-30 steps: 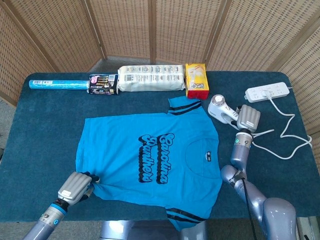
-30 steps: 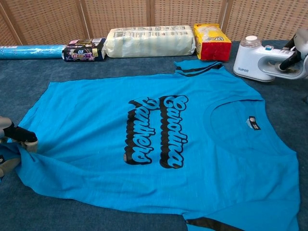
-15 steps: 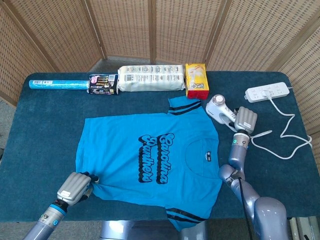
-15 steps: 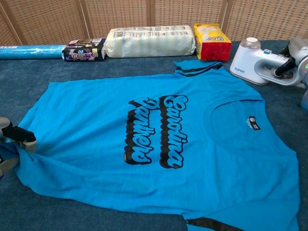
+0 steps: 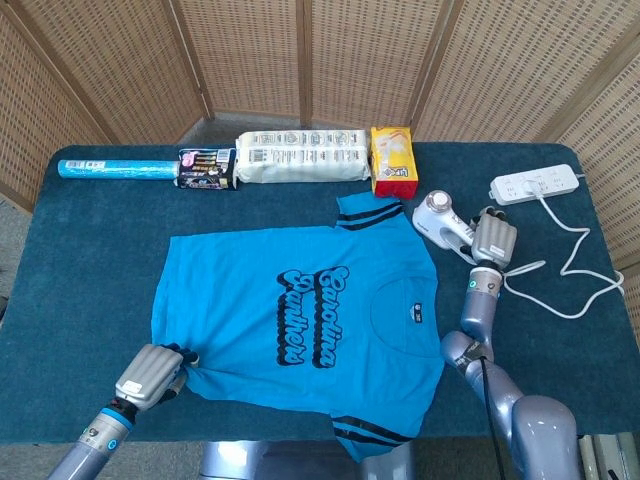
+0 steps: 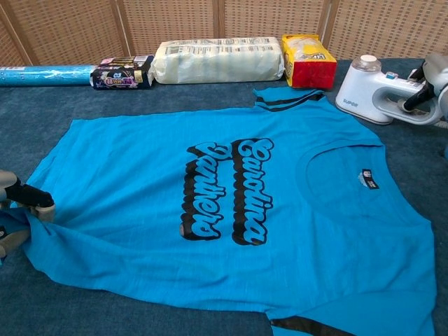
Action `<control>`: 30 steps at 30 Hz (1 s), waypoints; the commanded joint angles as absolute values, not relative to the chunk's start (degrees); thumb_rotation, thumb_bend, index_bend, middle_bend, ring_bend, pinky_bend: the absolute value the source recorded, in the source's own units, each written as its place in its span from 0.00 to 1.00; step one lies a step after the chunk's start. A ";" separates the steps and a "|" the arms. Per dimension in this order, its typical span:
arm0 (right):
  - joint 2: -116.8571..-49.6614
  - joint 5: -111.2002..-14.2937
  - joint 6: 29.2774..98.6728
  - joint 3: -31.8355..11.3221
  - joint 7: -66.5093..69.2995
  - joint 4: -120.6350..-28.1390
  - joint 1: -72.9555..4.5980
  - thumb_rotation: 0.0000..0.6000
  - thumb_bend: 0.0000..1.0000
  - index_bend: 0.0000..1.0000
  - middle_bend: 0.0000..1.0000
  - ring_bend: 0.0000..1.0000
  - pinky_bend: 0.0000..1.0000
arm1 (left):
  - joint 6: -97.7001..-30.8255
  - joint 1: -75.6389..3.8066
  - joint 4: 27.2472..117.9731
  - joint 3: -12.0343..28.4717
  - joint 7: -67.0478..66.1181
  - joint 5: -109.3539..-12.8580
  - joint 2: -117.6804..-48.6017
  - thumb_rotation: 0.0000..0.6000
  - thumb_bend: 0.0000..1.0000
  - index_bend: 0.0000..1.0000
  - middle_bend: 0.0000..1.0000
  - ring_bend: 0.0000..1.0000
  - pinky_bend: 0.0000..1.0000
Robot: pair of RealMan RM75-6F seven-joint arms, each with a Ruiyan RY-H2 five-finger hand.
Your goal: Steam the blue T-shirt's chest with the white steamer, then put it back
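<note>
The right hand [image 5: 494, 241] is wrapping its fingers [image 6: 418, 93] around the handle of the white steamer [image 5: 443, 222], gripping it, with the steamer sitting at the table's right side just beyond the shirt's upper sleeve, its round head pointing toward the yellow-and-red packet [image 5: 392, 160]. The left hand [image 5: 150, 373] is pinching the lower left corner of the blue T-shirt [image 5: 300, 325] between its dark fingertips [image 6: 36, 200], and the cloth is bunching slightly there. The T-shirt is lying flat across the dark blue table [image 5: 90, 260], printed chest facing up, collar toward the right, between the two hands. Along the far edge a blue roll [image 5: 115, 169], a dark printed packet [image 5: 207, 168] and a long white package [image 5: 300, 157] are lying in a row, touching or nearly so. A white power strip [image 5: 536, 185] is sitting near the right corner, its cable looping across the cloth behind the right arm.
</note>
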State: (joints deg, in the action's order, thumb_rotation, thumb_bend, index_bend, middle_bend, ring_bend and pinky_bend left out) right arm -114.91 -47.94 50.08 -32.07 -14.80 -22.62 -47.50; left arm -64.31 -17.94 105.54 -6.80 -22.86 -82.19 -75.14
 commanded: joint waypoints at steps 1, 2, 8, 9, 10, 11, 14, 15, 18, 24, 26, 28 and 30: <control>-114.84 -48.08 50.40 -32.06 -14.70 -22.72 -47.33 1.00 0.23 0.08 0.20 0.15 0.13 | -64.28 -17.94 105.52 -6.78 -22.88 -82.16 -75.17 1.00 0.55 0.52 0.53 0.46 0.55; -114.82 -48.07 50.36 -32.06 -14.78 -22.73 -47.29 1.00 0.22 0.06 0.19 0.14 0.11 | -64.28 -17.94 105.51 -6.78 -22.88 -82.16 -75.17 1.00 0.55 0.52 0.53 0.46 0.55; -114.71 -47.87 50.44 -32.28 -14.86 -23.04 -46.92 1.00 0.16 0.00 0.13 0.09 0.06 | -64.28 -17.96 105.37 -6.76 -22.80 -82.21 -75.19 1.00 0.55 0.52 0.53 0.46 0.55; -114.69 -47.96 50.49 -32.22 -14.78 -23.08 -46.83 1.00 0.14 0.00 0.12 0.08 0.05 | -64.27 -17.96 105.34 -6.76 -22.76 -82.23 -75.19 1.00 0.55 0.52 0.53 0.46 0.55; -114.67 -47.97 50.49 -32.22 -14.66 -23.14 -46.72 1.00 0.14 0.00 0.11 0.08 0.04 | -64.23 -17.98 105.29 -6.76 -22.75 -82.23 -75.19 1.00 0.55 0.52 0.53 0.46 0.55; -114.67 -47.99 50.58 -32.25 -14.51 -23.18 -46.69 0.99 0.13 0.00 0.09 0.07 0.03 | -64.21 -17.99 105.26 -6.75 -22.75 -82.23 -75.20 1.00 0.55 0.52 0.53 0.46 0.55; -114.67 -48.17 50.60 -32.23 -13.93 -23.24 -46.56 0.92 0.11 0.00 0.04 0.03 0.02 | -64.17 -18.02 105.21 -6.72 -22.66 -82.24 -75.25 1.00 0.55 0.52 0.53 0.46 0.55; -114.65 -48.18 50.37 -32.26 -13.74 -23.32 -46.60 0.91 0.10 0.00 0.03 0.02 0.01 | -64.20 -18.02 105.16 -6.67 -22.61 -82.20 -75.29 1.00 0.55 0.52 0.53 0.46 0.55; -114.62 -48.15 50.27 -32.40 -13.58 -23.38 -46.70 0.90 0.10 0.00 0.01 0.01 0.01 | -64.14 -18.02 105.04 -6.65 -22.57 -82.12 -75.34 1.00 0.55 0.52 0.53 0.46 0.55; -114.65 -48.26 50.54 -32.65 -12.80 -23.50 -46.92 0.91 0.10 0.00 0.00 0.00 0.01 | -64.10 -18.09 104.84 -6.55 -22.41 -82.10 -75.34 1.00 0.55 0.52 0.53 0.46 0.55; -114.62 -48.25 50.39 -32.79 -12.34 -23.61 -47.01 0.91 0.10 0.00 0.00 0.00 0.01 | -64.11 -18.10 104.80 -6.50 -22.31 -82.08 -75.30 1.00 0.55 0.52 0.53 0.46 0.55; -114.65 -48.53 51.00 -32.75 -11.88 -23.64 -47.03 0.91 0.10 0.00 0.00 0.00 0.01 | -64.09 -18.11 104.80 -6.50 -22.24 -82.04 -75.25 1.00 0.55 0.52 0.53 0.46 0.55; -114.69 -48.77 51.41 -32.72 -11.29 -23.66 -46.99 0.91 0.10 0.00 0.00 0.00 0.01 | -64.08 -18.11 104.69 -6.50 -22.15 -82.04 -75.22 1.00 0.55 0.52 0.53 0.46 0.55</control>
